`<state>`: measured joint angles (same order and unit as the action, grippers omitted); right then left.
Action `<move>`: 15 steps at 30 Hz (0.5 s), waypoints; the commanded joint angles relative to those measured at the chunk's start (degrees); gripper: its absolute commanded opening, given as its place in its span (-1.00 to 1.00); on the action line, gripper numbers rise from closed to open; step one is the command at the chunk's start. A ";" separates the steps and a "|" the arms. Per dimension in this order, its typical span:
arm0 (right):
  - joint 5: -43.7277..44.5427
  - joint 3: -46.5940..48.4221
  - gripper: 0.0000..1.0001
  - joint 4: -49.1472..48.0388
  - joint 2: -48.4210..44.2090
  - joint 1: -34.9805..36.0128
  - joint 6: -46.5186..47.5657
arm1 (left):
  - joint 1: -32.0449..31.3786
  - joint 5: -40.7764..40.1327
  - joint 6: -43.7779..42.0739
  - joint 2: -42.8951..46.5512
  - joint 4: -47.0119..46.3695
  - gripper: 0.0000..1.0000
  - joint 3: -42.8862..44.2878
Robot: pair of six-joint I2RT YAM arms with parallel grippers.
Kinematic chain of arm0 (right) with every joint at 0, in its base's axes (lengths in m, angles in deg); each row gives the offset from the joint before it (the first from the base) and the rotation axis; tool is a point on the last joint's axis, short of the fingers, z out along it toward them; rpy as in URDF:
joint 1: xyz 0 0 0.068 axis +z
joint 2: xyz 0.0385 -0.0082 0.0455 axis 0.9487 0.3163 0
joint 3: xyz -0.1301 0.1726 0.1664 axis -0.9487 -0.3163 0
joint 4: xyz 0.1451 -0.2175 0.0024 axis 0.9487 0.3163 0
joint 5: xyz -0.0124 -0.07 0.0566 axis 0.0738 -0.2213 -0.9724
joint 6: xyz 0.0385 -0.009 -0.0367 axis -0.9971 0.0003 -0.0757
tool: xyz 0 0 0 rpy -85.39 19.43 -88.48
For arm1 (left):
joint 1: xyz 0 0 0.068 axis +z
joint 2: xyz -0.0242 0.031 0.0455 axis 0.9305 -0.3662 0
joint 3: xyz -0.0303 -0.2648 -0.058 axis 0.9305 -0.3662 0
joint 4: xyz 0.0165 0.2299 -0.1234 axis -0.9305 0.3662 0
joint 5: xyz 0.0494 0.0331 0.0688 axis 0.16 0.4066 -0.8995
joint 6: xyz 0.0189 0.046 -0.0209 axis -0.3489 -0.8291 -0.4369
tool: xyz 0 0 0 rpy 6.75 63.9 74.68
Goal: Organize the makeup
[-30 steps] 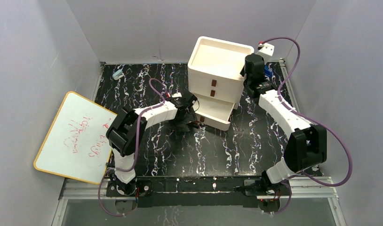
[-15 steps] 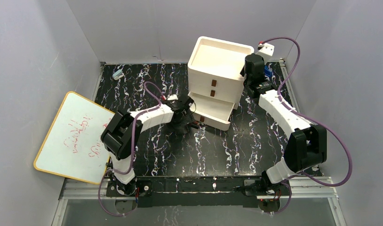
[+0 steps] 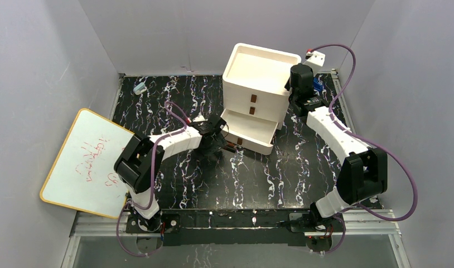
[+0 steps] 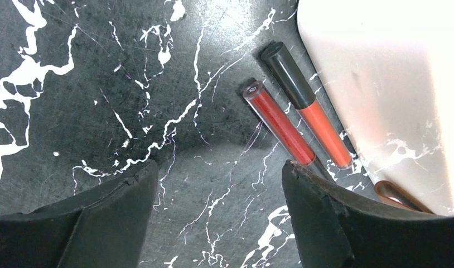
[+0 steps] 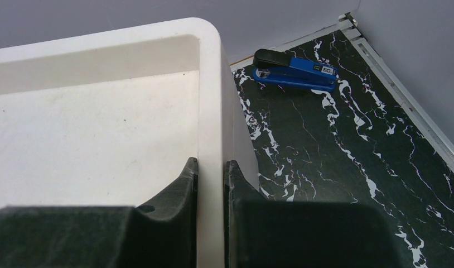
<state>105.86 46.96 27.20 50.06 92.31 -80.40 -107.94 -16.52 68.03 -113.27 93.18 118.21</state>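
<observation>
Two black-and-red pencil-like tubes lie side by side on the black marble table in the left wrist view: a red one (image 4: 279,125) and an orange one with a black cap (image 4: 308,107), next to the white drawer's front (image 4: 392,84). A copper-pink edge (image 4: 393,193) peeks out beside my right finger. My left gripper (image 4: 219,184) is open and empty, just left of the tubes, its right fingertip at the red tube's end. My right gripper (image 5: 211,167) is shut on the right rim of the white three-drawer box (image 3: 258,78), whose bottom drawer (image 3: 250,130) is pulled out.
A blue stapler (image 5: 294,71) lies by the back wall, right of the box. A small light-blue object (image 3: 139,88) sits at the back left. A whiteboard (image 3: 88,162) leans at the table's left edge.
My left arm has swung its elbow slightly left, keeping the gripper low in front of the open drawer. The right arm and the box have not moved.
</observation>
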 commanded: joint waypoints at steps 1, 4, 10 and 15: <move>-13.47 -7.07 -0.97 25.78 8.59 3.44 -0.67 | 0.29 0.81 4.46 -4.26 5.06 0.57 -0.17; -13.55 -7.16 -0.97 25.70 8.46 3.45 -0.70 | 0.28 1.22 6.28 -5.18 5.16 0.62 1.62; -13.91 -7.34 -0.97 25.43 8.58 3.47 -0.70 | 0.28 -0.51 10.26 -6.17 4.90 0.66 4.53; -13.83 -7.41 -0.97 25.35 8.46 3.47 -0.61 | 0.31 0.61 12.91 -7.88 4.62 0.68 5.95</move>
<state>105.84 46.96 27.20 50.06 92.31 -80.38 -107.61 -16.82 76.27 -117.40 96.87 124.11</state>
